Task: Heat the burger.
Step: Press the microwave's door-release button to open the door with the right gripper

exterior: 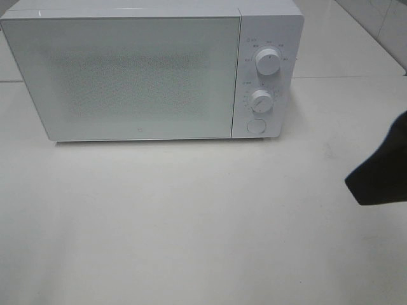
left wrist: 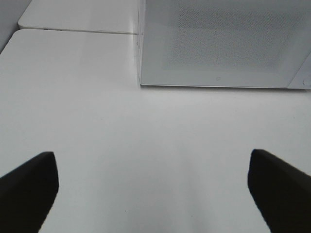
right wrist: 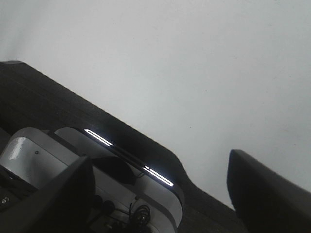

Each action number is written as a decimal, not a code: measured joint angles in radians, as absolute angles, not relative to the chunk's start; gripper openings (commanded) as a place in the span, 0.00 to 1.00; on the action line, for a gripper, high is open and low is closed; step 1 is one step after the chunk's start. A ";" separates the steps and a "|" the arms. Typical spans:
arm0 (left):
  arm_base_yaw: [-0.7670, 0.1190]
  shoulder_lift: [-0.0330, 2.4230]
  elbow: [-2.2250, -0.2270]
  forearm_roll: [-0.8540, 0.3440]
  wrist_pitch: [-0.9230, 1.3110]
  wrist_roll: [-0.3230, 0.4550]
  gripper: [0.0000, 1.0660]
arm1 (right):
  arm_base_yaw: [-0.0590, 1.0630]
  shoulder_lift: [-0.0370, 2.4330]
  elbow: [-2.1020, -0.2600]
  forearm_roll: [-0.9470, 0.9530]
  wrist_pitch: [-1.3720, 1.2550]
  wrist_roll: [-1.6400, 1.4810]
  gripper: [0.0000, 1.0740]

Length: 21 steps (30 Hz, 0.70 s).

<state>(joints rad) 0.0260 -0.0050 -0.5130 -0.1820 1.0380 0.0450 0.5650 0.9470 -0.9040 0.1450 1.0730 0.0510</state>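
Left pincer stood wide open, both dark fingers spread far apart and holding nothing. Right pincer was open too, its fingers well apart, empty. From the high camera, a dark tip of the right arm poked in at the right edge.

It looks like a robotics lab rather than a home kitchen. A white microwave sits at the far side of plain white tables pushed together. Pale tiles show at far right, and grey machine housing with exposed cables sits beside the table.
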 measured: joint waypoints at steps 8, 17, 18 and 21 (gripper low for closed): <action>0.026 -0.005 -0.513 -0.182 1.038 0.045 0.92 | 0.483 0.764 -0.818 0.086 1.079 0.105 0.70; 0.026 -0.005 -0.513 -0.182 1.038 0.045 0.92 | 0.228 0.467 -0.711 0.079 1.079 0.099 0.70; 0.026 -0.005 -0.513 -0.182 1.038 0.045 0.92 | 0.195 0.400 -0.684 0.079 1.079 0.098 0.70; 0.026 -0.005 -0.513 -0.182 1.038 0.045 0.92 | 0.143 0.293 -0.637 0.078 1.078 0.088 0.70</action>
<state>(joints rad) 0.0260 -0.0050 -0.5130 -0.1820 1.0380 0.0450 0.1430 0.2930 -0.6370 0.0780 1.0780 0.0880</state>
